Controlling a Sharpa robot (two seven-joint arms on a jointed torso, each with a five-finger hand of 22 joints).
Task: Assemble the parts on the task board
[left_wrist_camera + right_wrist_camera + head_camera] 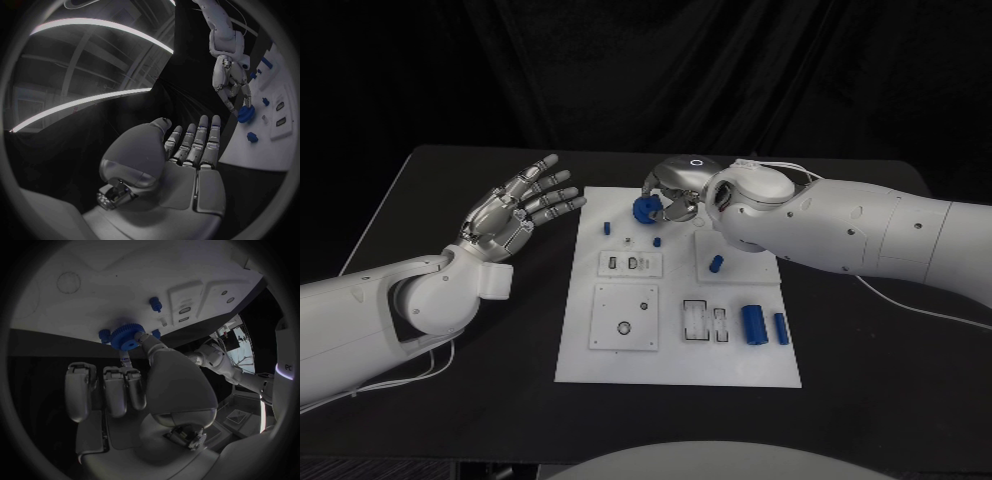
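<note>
The white task board lies in the middle of the black table. My right hand hovers over the board's far edge and pinches a blue gear between thumb and finger. In the right wrist view the blue gear sits at my fingertips just above the board. My left hand is raised to the left of the board, fingers spread, holding nothing. The left wrist view shows my left hand open and my right hand with the gear.
Small blue pegs stand on the far part of the board. Two blue cylinders lie at its near right, one more blue piece in the right middle. White inset plates with slots occupy the centre. A cable trails under my right arm.
</note>
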